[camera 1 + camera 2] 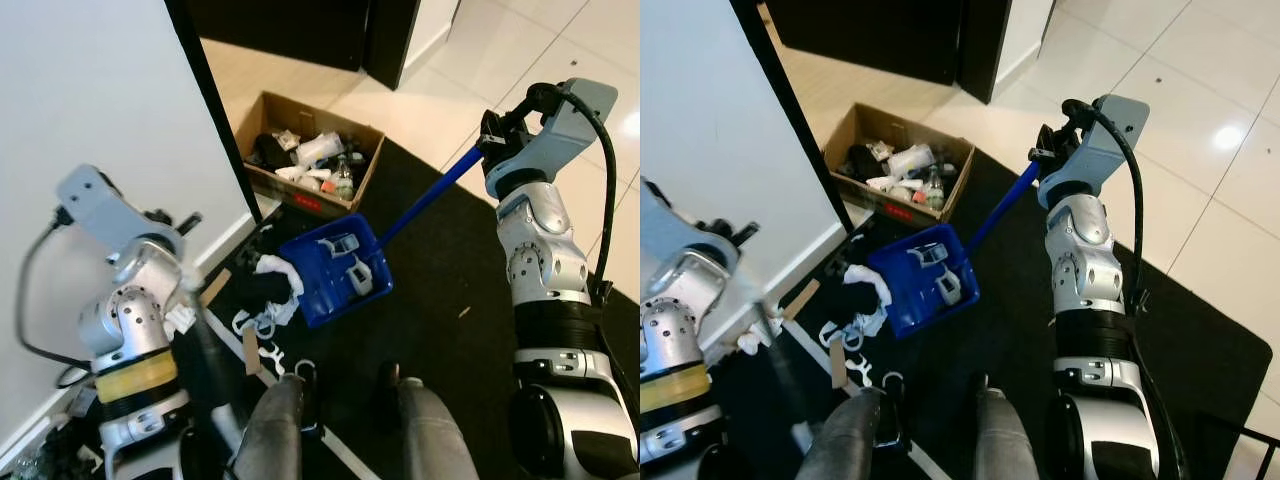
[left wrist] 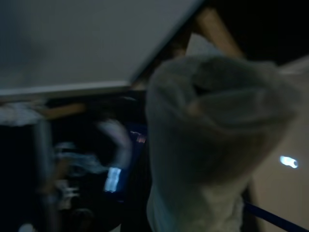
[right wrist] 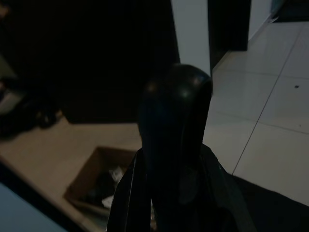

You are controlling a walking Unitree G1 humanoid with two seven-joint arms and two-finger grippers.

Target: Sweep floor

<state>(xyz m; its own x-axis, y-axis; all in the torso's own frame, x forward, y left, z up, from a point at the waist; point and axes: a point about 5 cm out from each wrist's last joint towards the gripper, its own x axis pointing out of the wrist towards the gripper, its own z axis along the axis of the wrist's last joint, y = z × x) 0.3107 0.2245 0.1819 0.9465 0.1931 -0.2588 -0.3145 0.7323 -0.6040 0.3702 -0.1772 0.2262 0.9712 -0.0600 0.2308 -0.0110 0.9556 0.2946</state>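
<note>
A blue long-handled dustpan (image 1: 335, 268) rests tilted on the black mat (image 1: 450, 300), with white plastic scraps lying in its pan. Its blue handle (image 1: 430, 195) rises to the upper right, where my right gripper (image 1: 495, 135) is shut on its top end. Beside the pan's left rim lie a white crumpled piece (image 1: 280, 272) and something black. More white scraps (image 1: 262, 325) are scattered on the mat nearer to me. My left arm (image 1: 140, 300) is bent at the lower left by the wall, and a dark pole (image 1: 212, 385) runs down beside it. A blurred whitish lump (image 2: 212, 135) sits close in the left wrist view.
An open cardboard box (image 1: 262, 105) of rubbish, bottles among it, stands beyond the dustpan by the black door frame (image 1: 215, 110). A white wall (image 1: 90, 90) closes off the left. Pale tiled floor (image 1: 470, 70) lies to the right. My grey knees (image 1: 270, 430) show at the bottom.
</note>
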